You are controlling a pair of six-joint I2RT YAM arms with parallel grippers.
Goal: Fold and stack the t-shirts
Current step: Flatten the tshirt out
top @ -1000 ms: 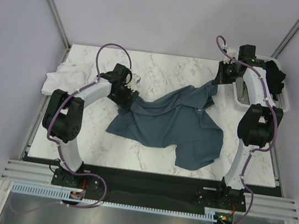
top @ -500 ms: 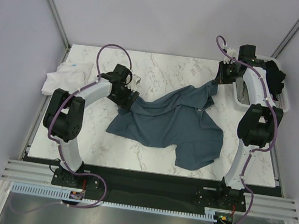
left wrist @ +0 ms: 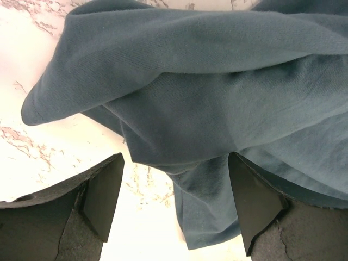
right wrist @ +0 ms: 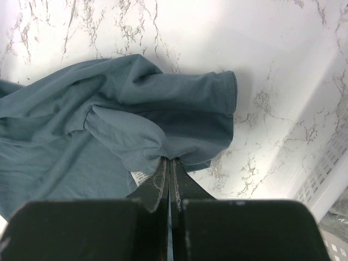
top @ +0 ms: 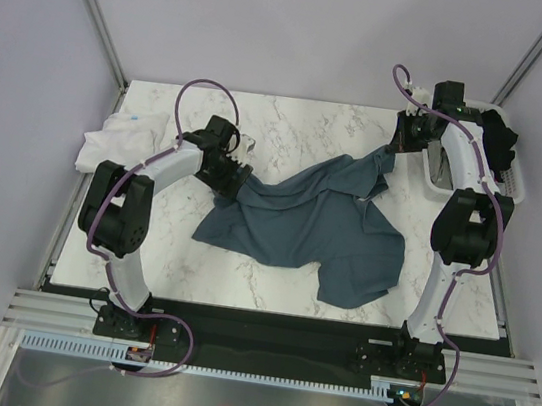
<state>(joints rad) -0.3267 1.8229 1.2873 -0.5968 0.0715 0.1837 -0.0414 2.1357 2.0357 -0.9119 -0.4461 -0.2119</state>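
My right end effector (right wrist: 169,160) is pinched fully shut on a bunched edge of the blue shirt (top: 318,225), at the shirt's far corner. My left end effector (left wrist: 176,187) stands wide open at the shirt's opposite end, one finger on each side of a fold, with nothing gripped.

The shirt lies crumpled across the middle of the worktop (top: 302,127). I judge the right-hand pinch anchors one corner while the left lines up for a second hold, so that together they can pull the cloth flat for folding.

A hemmed opening beside my right grip looks like a sleeve, but I cannot tell for certain, and I can find no collar. Whether my left fingers touch the cloth is unclear.

Beyond the blue shirt's left end lies a white shirt (top: 113,140), partly hidden behind my left arm. Past its right corner a basket (top: 511,181) holds dark cloth (top: 497,139) that I cannot identify.
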